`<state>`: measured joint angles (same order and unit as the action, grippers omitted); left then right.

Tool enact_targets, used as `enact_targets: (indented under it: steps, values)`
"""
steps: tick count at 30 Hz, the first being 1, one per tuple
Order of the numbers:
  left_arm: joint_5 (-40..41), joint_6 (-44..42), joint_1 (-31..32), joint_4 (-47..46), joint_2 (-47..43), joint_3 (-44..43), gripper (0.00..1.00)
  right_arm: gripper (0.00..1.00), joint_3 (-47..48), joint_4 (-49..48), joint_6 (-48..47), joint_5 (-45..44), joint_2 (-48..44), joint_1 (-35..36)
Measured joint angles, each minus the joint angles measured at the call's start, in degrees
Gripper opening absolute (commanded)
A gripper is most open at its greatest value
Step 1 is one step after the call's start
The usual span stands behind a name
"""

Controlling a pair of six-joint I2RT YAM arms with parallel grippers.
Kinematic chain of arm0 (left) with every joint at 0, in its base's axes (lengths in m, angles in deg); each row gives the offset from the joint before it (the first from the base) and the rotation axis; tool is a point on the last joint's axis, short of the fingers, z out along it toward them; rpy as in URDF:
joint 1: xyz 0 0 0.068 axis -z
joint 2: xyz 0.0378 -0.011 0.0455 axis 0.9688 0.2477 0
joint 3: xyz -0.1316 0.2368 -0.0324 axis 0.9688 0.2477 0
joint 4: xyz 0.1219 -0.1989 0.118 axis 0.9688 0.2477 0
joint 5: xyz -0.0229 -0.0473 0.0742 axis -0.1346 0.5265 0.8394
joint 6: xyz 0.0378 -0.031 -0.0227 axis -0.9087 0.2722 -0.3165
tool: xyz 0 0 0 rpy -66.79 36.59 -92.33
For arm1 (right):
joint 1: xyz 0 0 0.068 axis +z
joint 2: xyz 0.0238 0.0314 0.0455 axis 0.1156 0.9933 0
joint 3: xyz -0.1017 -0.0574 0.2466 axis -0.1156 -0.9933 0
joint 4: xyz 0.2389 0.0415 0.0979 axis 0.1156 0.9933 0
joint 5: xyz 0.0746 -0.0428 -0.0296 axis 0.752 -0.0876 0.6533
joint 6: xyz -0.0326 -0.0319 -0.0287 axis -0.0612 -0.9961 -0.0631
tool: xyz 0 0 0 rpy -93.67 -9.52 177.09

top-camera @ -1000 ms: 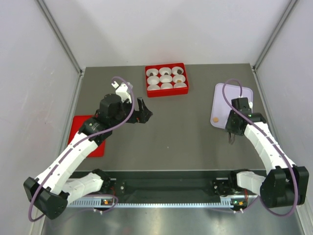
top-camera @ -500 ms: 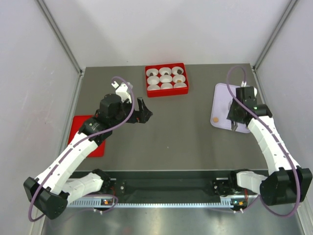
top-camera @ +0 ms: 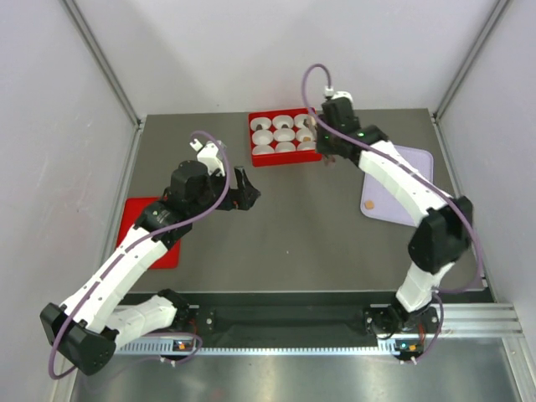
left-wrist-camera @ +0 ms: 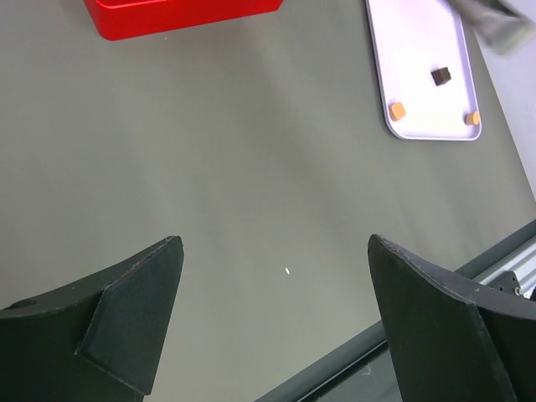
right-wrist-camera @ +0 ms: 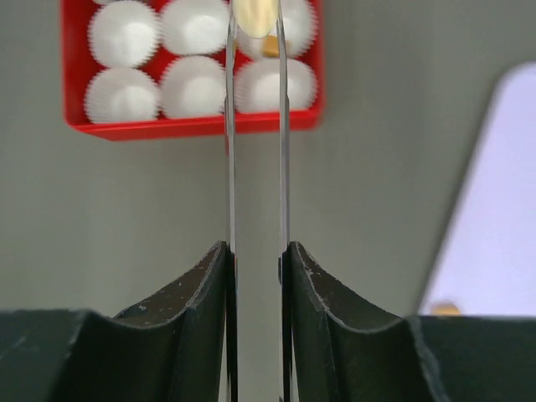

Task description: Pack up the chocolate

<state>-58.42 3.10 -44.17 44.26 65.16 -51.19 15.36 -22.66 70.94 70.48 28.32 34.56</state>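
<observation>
The red box [top-camera: 285, 136] holds white paper cups at the back of the table; a few cups hold a chocolate, such as a dark one [top-camera: 258, 124]. My right gripper [top-camera: 322, 149] is at the box's right edge. In the right wrist view its gripper [right-wrist-camera: 255, 247] carries two thin metal blades that pinch a tan chocolate [right-wrist-camera: 255, 15] above the box's [right-wrist-camera: 193, 127] right column of cups. A lilac tray [top-camera: 402, 180] holds a tan chocolate [top-camera: 367, 203]. My left gripper [top-camera: 249, 194] is open and empty over bare table.
A red lid [top-camera: 151, 230] lies at the left under the left arm. In the left wrist view the tray [left-wrist-camera: 419, 50] holds two tan chocolates [left-wrist-camera: 397, 110] and a dark one [left-wrist-camera: 440, 75]. Grey walls enclose the table.
My right arm has swung from the lilac tray left and back to the red box, carrying a tan chocolate. The left arm has not moved.
</observation>
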Motion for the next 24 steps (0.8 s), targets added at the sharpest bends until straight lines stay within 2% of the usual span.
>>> enact_targets:
  steps: [7,15,24]
  values:
    - [1.1,-0.6,0.0,0.2,-0.8,0.0,0.96,0.29,7.2,-7.0,-2.2,0.2,13.9,4.4]
    - [1.8,-0.9,0.0,0.3,-1.0,0.0,0.96,0.31,9.8,-10.5,-4.4,0.3,20.8,5.6]
    - [2.5,-1.1,0.0,0.3,-1.0,0.0,0.96,0.36,12.0,-12.3,-5.6,0.0,23.7,5.6]
